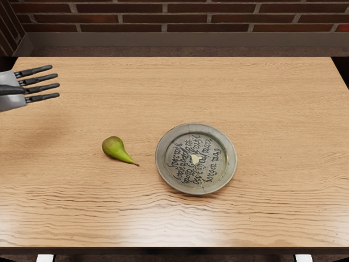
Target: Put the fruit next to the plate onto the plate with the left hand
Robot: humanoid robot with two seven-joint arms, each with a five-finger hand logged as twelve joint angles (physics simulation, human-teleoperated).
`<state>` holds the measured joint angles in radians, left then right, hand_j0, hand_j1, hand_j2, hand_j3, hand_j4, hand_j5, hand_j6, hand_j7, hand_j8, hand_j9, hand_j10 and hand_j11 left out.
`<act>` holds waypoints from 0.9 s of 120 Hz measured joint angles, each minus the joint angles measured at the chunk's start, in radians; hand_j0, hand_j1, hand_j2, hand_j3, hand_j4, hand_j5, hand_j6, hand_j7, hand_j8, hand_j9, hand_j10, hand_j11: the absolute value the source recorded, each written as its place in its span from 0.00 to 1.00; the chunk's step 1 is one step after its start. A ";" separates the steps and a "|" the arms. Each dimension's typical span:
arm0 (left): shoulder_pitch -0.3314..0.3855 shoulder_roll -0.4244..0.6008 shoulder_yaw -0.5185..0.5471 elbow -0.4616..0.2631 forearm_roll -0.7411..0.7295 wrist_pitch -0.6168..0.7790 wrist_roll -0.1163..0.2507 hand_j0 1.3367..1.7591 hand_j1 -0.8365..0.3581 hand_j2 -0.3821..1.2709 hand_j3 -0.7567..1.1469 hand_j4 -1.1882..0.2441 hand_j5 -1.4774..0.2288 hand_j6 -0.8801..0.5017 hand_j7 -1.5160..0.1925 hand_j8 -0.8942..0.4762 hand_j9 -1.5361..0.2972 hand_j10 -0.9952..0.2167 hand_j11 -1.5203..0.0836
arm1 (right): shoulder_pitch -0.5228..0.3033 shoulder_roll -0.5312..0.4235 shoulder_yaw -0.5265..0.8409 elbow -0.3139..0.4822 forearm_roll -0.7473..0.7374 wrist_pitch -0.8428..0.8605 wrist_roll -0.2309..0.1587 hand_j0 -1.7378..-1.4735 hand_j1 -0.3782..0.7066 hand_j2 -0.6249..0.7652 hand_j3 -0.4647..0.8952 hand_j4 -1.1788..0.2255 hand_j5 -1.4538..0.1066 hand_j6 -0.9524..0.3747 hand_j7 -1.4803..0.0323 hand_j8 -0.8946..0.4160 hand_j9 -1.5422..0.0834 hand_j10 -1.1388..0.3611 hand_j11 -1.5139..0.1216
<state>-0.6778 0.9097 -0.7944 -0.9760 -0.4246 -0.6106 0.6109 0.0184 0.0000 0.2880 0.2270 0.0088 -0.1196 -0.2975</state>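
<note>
Left hand [24,87]: comes in at the left edge of the view, over the far-left part of the table; the palm is partly cut off by the frame, and whether it touches the wood cannot be told
Fingers [42,88]: four dark fingers in view, straight, slightly fanned, pointing right; fully extended, nothing between them and nothing held; thumb not made out
Pear [115,148]: green, lying on its side on bare wood in the near half of the table, left of the plate; round end towards far-left, thin tip pointing near-right at the plate
Pear to plate: just beside; a narrow strip of wood shows between the tip and the rim; not touching, not on the plate
Pear to hand: well apart; the hand is farther back and further left, with open tabletop between
Plate [160,159]: round, dull grey, flat on the wood, a little right of the table's middle and in its near half; raised rim all round; dark script-like marks cover the well, with a small pale patch at the centre
Table [272,98]: light wood, grain running left to right, fills most of the view
Background: brick wall [180,13] behind the far edge, with a grey ledge [180,39] along its foot
</note>
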 joint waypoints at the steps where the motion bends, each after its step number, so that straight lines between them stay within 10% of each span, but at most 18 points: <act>1: 0.000 0.000 0.000 0.001 -0.001 0.000 0.000 0.76 0.94 0.24 0.40 0.80 0.83 0.60 0.85 0.62 0.80 0.78 0.91 | 0.000 0.000 0.000 0.000 0.000 0.000 0.000 0.30 0.03 0.45 0.34 0.84 0.93 0.72 0.98 0.68 0.95 0.76 0.93; 21: -0.038 -0.024 0.014 0.003 0.016 -0.001 0.000 0.76 0.95 0.24 0.40 0.80 0.83 0.61 0.86 0.63 0.81 0.79 0.91 | 0.000 0.000 0.000 0.000 0.003 0.000 0.001 0.30 0.03 0.45 0.34 0.84 0.93 0.72 0.98 0.68 0.95 0.76 0.93; 38: -0.184 -0.132 0.053 -0.041 0.374 -0.001 0.000 0.76 0.95 0.24 0.40 0.80 0.84 0.61 0.86 0.63 0.81 0.79 0.92 | 0.000 0.000 0.000 0.000 0.002 0.000 0.001 0.30 0.03 0.45 0.34 0.84 0.93 0.72 0.98 0.68 0.95 0.76 0.93; 80: -0.118 -0.199 0.054 -0.653 1.431 0.044 0.000 0.76 0.91 0.24 0.40 0.77 0.81 0.58 0.83 0.59 0.78 0.76 0.88 | 0.000 0.000 0.000 0.000 0.002 0.000 0.001 0.30 0.03 0.45 0.34 0.84 0.93 0.72 0.98 0.68 0.95 0.76 0.93; 108: -0.104 -0.293 0.141 -0.759 1.845 0.263 0.000 0.76 0.92 0.24 0.40 0.78 0.81 0.58 0.83 0.60 0.78 0.76 0.89 | 0.000 0.000 0.000 0.000 0.002 0.000 0.001 0.30 0.03 0.45 0.34 0.84 0.93 0.72 0.98 0.68 0.95 0.76 0.93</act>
<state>-0.7821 0.6163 -0.6536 -1.7351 1.4202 -0.3475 0.6109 0.0184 0.0000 0.2884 0.2270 0.0107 -0.1196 -0.2966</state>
